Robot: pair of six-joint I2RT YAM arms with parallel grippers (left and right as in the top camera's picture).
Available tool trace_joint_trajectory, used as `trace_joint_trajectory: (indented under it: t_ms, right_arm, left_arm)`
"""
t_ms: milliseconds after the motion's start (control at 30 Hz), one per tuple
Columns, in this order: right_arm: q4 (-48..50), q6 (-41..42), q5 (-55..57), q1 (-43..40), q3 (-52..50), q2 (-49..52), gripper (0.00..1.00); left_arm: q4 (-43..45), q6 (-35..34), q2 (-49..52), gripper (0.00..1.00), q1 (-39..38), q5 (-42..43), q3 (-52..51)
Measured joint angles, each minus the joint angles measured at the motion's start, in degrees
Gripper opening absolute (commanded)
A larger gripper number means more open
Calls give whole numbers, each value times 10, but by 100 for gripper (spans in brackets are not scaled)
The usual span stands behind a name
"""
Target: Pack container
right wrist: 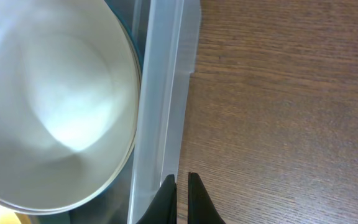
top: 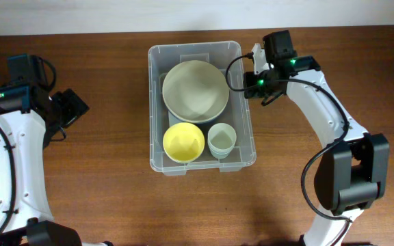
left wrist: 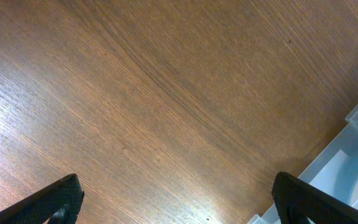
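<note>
The clear container point(top: 195, 48) stands at the table's middle. Inside it are a large pale bowl point(top: 195, 89), a yellow bowl point(top: 183, 141) and a small pale cup point(top: 221, 139). My right gripper point(top: 252, 80) is shut and empty just outside the container's right rim. In the right wrist view its fingertips point(right wrist: 182, 186) are pressed nearly together beside the rim point(right wrist: 160, 93), with the pale bowl point(right wrist: 55, 99) to the left. My left gripper point(top: 74, 109) is open and empty over bare wood left of the container. The left wrist view shows its wide-apart fingers point(left wrist: 176, 202) and the container's corner point(left wrist: 353, 162).
The wooden table point(top: 101, 171) surrounds the container. The right arm's cable loops over the container's right rim point(top: 234, 65). Nothing else lies on the table in view.
</note>
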Motion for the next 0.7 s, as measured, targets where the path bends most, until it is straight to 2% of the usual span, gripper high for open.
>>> trace_joint_trajectory:
  t_ms: [300,367,433,467,500,567,700]
  right_arm:
    - [-3,-38,-22,-1,0,0,8]
    - [-3,-23,8,-3,0,0,8]
    - [-4,0,53,-7,0,0,13]
    - [-4,9,77,-12,0,0,33]
    - [-3,18,99,-19,0,0,81]
    - [9,31,137,-41,0,0,98]
    - [51,37,173,-80,0,0,99]
  left_arm:
    - [0,0,0,99,0,0,0]
    - [3,3,0,99,0,0,0]
    - [11,14,0,99,0,6,0]
    - [19,22,0,99,0,11,0]
    - [31,31,0,99,0,15,0]
    - [67,61,0,99,-4,21,-2]
    - [181,151,1,99,-30,24,-5]
